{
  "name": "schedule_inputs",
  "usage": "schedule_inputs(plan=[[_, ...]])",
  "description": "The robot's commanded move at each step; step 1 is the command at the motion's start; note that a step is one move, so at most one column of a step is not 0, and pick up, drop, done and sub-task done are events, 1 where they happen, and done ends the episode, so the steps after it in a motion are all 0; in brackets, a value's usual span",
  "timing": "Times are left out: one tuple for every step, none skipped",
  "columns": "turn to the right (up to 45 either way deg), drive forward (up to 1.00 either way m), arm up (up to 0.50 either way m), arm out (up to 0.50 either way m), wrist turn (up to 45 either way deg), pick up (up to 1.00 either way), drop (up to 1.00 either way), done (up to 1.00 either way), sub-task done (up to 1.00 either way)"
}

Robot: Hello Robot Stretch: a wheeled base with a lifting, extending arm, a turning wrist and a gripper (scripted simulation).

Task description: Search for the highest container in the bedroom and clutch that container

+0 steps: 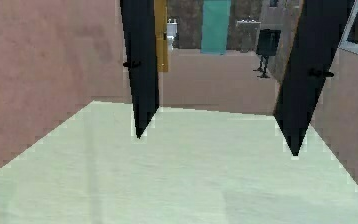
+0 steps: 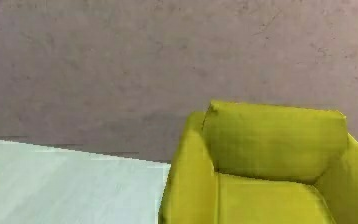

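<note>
No container that I can make out stands in these views. In the forward view two dark door leaves (image 1: 140, 62) (image 1: 309, 70) stand swung open on either side of a doorway. Beyond them lies a room with a brownish floor (image 1: 212, 80), a teal panel (image 1: 214, 26) on its far wall and a small dark object on thin legs (image 1: 267, 45) to the right.
A pale greenish floor (image 1: 177, 165) spreads before the doorway, between pinkish walls (image 1: 42, 70). A yellow-green armchair (image 2: 262, 165) stands against a grey-mauve wall (image 2: 137, 70) in the arm side view, with pale floor (image 2: 67, 185) to its left. An orange strip (image 1: 162, 35) edges the left door leaf.
</note>
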Motion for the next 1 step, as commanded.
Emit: schedule_inputs(plan=[[-42.0,0.00,0.00,0.00,0.0,0.00,0.00,0.00,0.00]])
